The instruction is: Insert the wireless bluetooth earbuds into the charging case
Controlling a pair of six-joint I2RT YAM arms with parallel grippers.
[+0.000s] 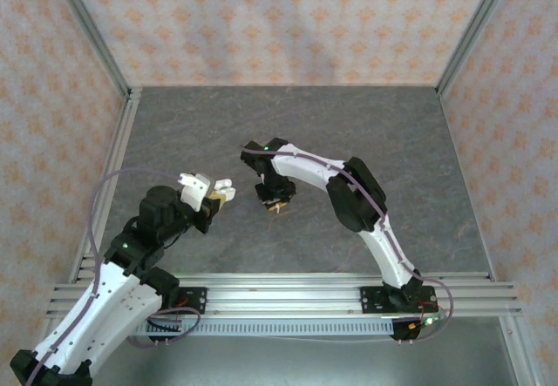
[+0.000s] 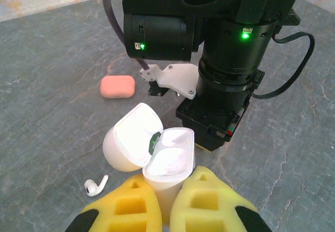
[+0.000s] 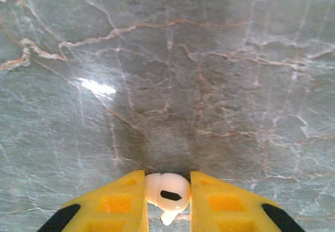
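Snugly, right fingers (image 3: 167, 178) pinching white earbud (image 3: 167, 191)

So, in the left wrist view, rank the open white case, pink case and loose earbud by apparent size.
1. Open white case, nearest the camera.
2. Pink case, farther off, so gap unsure.
3. Loose earbud, smallest.

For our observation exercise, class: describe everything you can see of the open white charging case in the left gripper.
The white charging case is a smooth, rounded shell of glossy-looking plastic, hinged open, its lid swung back to one side on a dark hinge. The inside is white; whether anything sits in it cannot be told. It stands roughly upright, its lower body clamped between the yellow fingers of the left gripper.
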